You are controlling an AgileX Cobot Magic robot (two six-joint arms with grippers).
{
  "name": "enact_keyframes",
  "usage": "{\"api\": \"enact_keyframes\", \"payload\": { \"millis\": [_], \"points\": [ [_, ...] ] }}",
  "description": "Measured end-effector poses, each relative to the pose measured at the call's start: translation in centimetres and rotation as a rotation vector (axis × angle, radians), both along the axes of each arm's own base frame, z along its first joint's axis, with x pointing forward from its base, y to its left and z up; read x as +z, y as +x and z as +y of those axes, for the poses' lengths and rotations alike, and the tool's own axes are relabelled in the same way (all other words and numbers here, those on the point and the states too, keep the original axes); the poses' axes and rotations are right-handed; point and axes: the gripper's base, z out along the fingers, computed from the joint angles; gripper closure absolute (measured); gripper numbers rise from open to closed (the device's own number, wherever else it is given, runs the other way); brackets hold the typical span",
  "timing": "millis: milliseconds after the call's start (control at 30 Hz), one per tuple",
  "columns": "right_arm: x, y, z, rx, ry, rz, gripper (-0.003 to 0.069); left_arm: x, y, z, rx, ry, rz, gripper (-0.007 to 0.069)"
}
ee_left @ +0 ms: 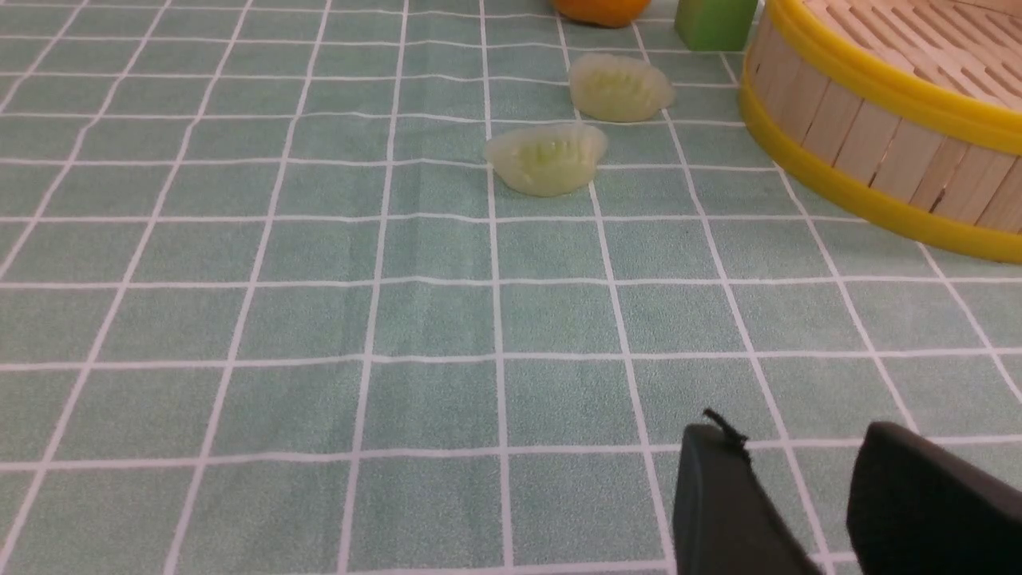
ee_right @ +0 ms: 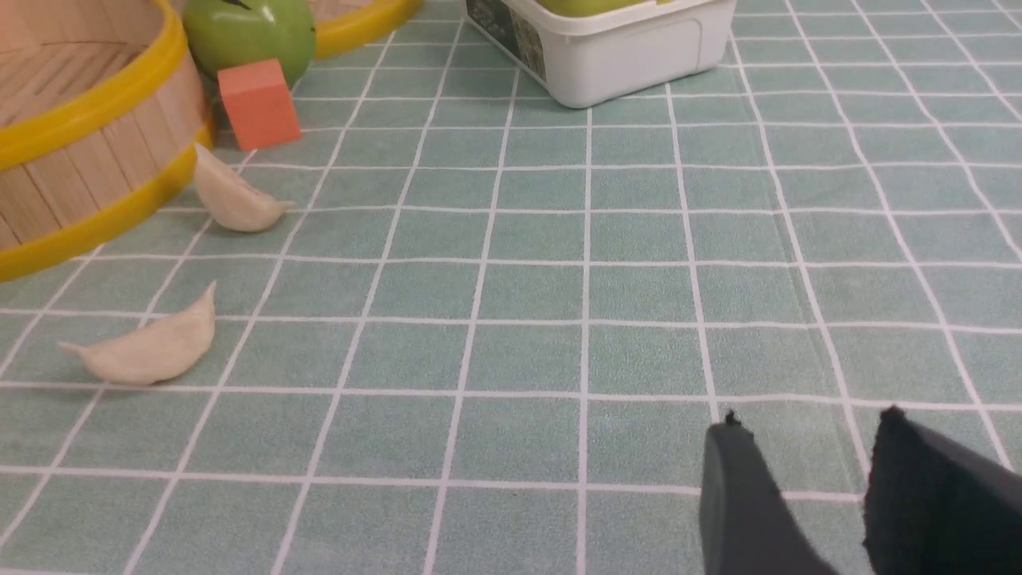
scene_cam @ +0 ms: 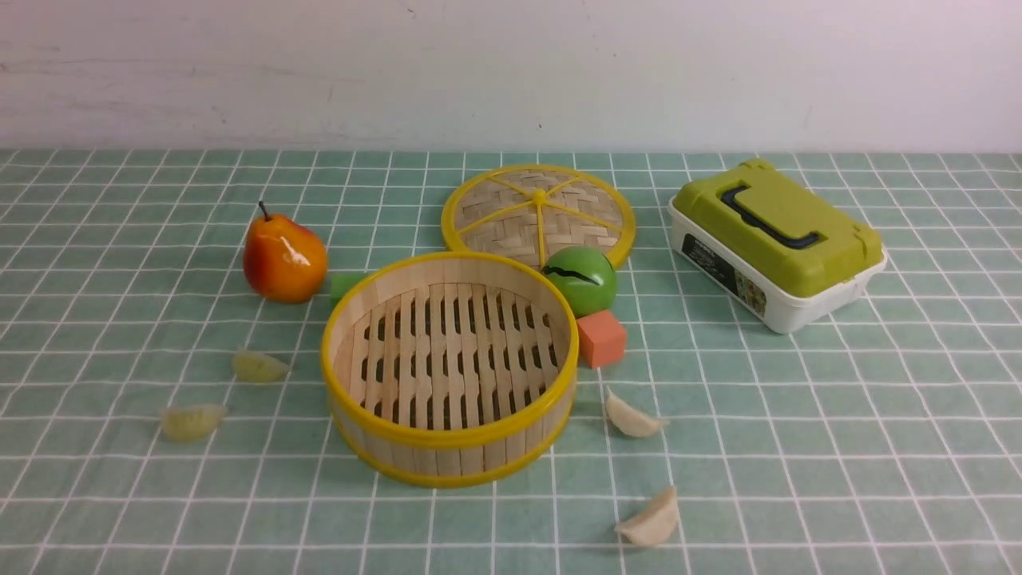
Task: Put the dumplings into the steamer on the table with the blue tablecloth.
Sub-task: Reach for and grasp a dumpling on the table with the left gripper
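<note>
Nothing is in the steamer (scene_cam: 447, 463) yet; it stands empty in the middle of the tablecloth (scene_cam: 798, 415). The far green dumpling (scene_cam: 259, 366) and the near green dumpling (scene_cam: 193, 421) lie to its left. The far white dumpling (scene_cam: 632, 417) lies just beside its right wall, and the near white dumpling (scene_cam: 651, 519) is nearer still on the right. They look like small, light toy pieces, probably soft rubbery plastic with a smooth skin, so I judge they weigh next to nothing but could squirt out of a hard pinch. The surest hold seems to be across the plump middle of the crescent, with a pad on each of the 2 broad faces, not on the thin pointed ends or the pleated edge. The far white dumpling sits close to the steamer and an orange block (scene_cam: 600, 337), which leaves less room for a finger. Neither arm shows in the front view. In its wrist view the left gripper (ee_left: 798, 435) hangs low over bare tablecloth on the near side, jaws parted with nothing between them, and points towards the green pair well ahead. The right gripper (ee_right: 810, 423) is posed likewise, jaws apart and empty, with the white pair farther out and towards the steamer
</note>
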Motion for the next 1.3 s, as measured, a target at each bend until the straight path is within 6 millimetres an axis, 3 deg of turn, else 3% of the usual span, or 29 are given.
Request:
{"api": "enact_keyframes", "payload": {
  "millis": [300,600,700,833,1000,1200,1300],
  "points": [
    [0.0,0.0,0.0,0.0,0.0,0.0,0.0419,0.1,0.0,0.0,0.0,0.008,-0.014,0.0387],
    [0.1,0.0,-0.2,-0.005,-0.044,-0.017,0.0419,1.0,0.3,-0.1,-0.007,-0.002,-0.113,0.0387],
    [0.6,0.3,-0.2,-0.013,-0.055,-0.097,0.0419,1.7,0.4,-0.1,-0.012,-0.009,-0.192,0.0387],
    [2.0,0.5,-0.3,-0.026,-0.049,-0.257,0.0419,2.7,0.5,-0.2,-0.019,-0.021,-0.306,0.0387],
    [5.0,0.1,-0.5,-0.052,-0.014,-0.586,0.0419,5.3,0.1,-0.4,-0.038,-0.05,-0.595,0.0387],
    [6.9,-0.7,-0.6,-0.049,0.177,-0.804,0.0419,7.7,-0.9,-0.4,-0.061,-0.118,-0.872,0.0387],
    [7.2,-0.9,-0.6,-0.028,0.328,-0.829,0.0419,9.0,-1.9,-0.4,-0.112,-0.306,-1.036,0.0387]
  ]
}}
